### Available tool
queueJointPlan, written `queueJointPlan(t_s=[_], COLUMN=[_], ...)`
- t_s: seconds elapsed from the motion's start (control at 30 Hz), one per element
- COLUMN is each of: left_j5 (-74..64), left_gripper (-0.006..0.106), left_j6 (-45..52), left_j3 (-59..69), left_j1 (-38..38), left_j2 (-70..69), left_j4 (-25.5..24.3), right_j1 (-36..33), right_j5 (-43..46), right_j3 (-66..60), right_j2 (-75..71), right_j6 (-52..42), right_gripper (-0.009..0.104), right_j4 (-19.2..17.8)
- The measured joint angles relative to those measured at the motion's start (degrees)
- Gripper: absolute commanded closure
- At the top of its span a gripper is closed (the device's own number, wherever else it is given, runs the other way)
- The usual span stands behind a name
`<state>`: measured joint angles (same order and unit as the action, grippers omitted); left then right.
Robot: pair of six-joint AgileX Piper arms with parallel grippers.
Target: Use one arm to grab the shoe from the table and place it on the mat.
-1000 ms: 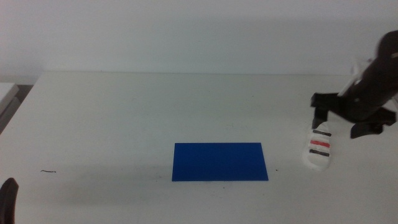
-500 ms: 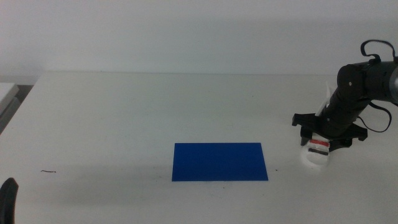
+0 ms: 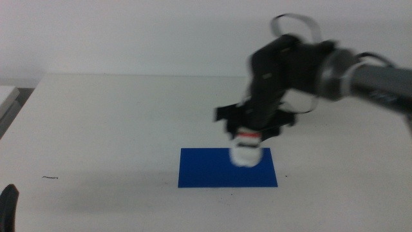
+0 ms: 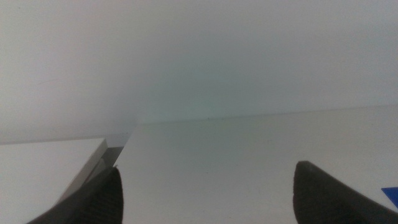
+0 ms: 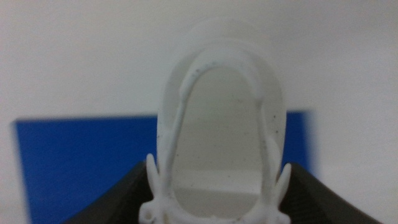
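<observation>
Right arm's black two-jaw gripper (image 3: 248, 132) was clamped on the small white sneaker with thick sole and red and black straps (image 3: 245, 149), jaws pressed against both sides of the shoe near its heel end; motion blur in the middle view. The sneaker was held up off the table, hanging toe-down over the far edge of the flat dark blue rectangular mat (image 3: 212, 169); whether the toe touched the mat could not be told. In the right wrist view the sneaker (image 5: 221, 124) filled the centre, its opening facing the camera, the blue mat (image 5: 81, 162) behind it. The mat lay on the plain white matte table (image 3: 116, 122). Left gripper (image 4: 205, 199) waited raised at the table's near left edge, jaws wide apart, holding nothing
</observation>
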<state>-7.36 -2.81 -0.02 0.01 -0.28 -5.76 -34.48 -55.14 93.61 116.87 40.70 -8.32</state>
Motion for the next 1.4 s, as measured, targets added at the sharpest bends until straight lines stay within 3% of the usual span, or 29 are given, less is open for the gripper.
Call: queueJointPlan(t_s=[0.13, 0.4, 0.5, 0.6, 0.73, 0.87, 1.0, 1.4], left_j5=[0.00, 0.00, 0.00, 0.00, 0.00, 0.00, 0.00, 0.00], left_gripper=[0.007, 0.007, 0.007, 0.007, 0.007, 0.007, 0.007, 0.007], left_j6=[0.00, 0.00, 0.00, 0.00, 0.00, 0.00, 0.00, 0.00], left_j3=[0.00, 0.00, 0.00, 0.00, 0.00, 0.00, 0.00, 0.00], left_j1=[0.00, 0.00, 0.00, 0.00, 0.00, 0.00, 0.00, 0.00], left_j2=[0.00, 0.00, 0.00, 0.00, 0.00, 0.00, 0.00, 0.00], left_j4=[0.00, 0.00, 0.00, 0.00, 0.00, 0.00, 0.00, 0.00], right_j1=[-3.89, -4.29, -4.29, -4.29, -4.29, -4.29, -4.29, -4.18], right_j5=[-0.55, -2.94, -3.16, -3.44, -5.51, -7.87, -6.08, -0.70], right_j3=[2.37, 2.61, 2.61, 2.61, 2.61, 2.61, 2.61, 2.68], right_j2=[3.19, 3.52, 3.52, 3.52, 3.52, 3.52, 4.21, 6.44], right_j6=[1.27, 1.55, 7.32, 23.85, 55.05, 75.90, 80.48, 80.57], right_gripper=[0.088, 0.088, 0.088, 0.088, 0.088, 0.088, 0.088, 0.088], right_j4=[1.72, 1.98, 1.98, 1.98, 2.20, 5.66, 7.22, 7.23])
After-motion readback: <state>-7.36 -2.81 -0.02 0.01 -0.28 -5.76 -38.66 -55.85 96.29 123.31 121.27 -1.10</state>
